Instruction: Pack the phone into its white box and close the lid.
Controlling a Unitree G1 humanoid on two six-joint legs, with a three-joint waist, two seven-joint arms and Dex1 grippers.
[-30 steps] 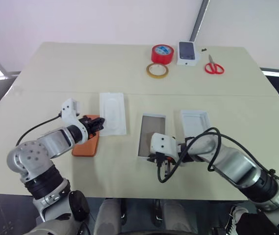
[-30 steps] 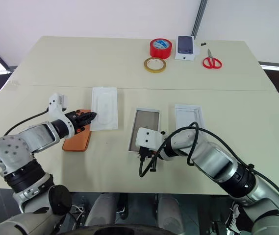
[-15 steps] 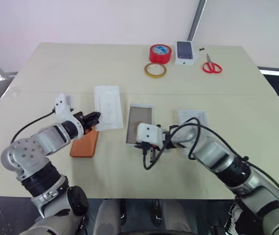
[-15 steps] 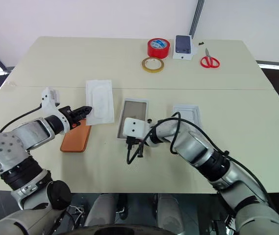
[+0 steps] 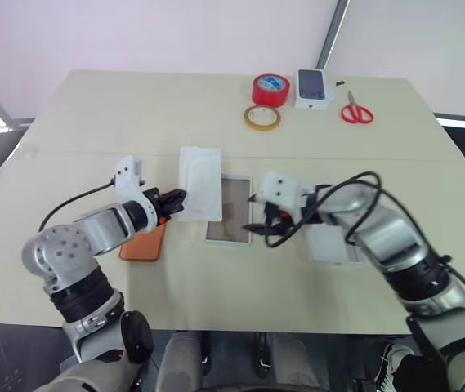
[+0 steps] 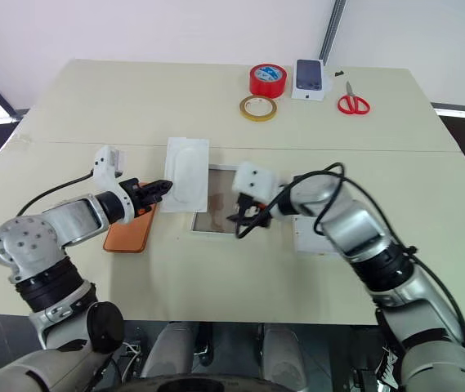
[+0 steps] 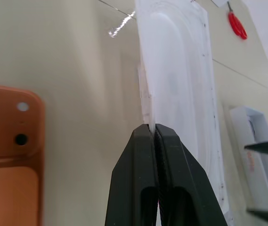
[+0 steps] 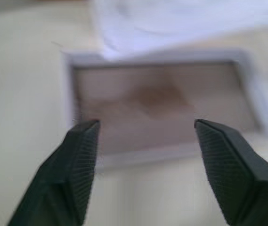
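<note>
The left tool (image 7: 155, 129) is clamped on the edge of the thin white insert (image 5: 200, 171), whose far side overlaps the white box (image 5: 229, 209). The phone (image 5: 144, 241) lies back up on the desk (image 5: 134, 114) just behind and beside that tool, partly under its arm. The right tool (image 8: 145, 127) hangs spread wide and empty over the white box, the grey-brown floor showing between its fingers (image 8: 79, 155). The lid (image 5: 331, 242) lies on the desk just beside the right tool, on the side away from the box.
</note>
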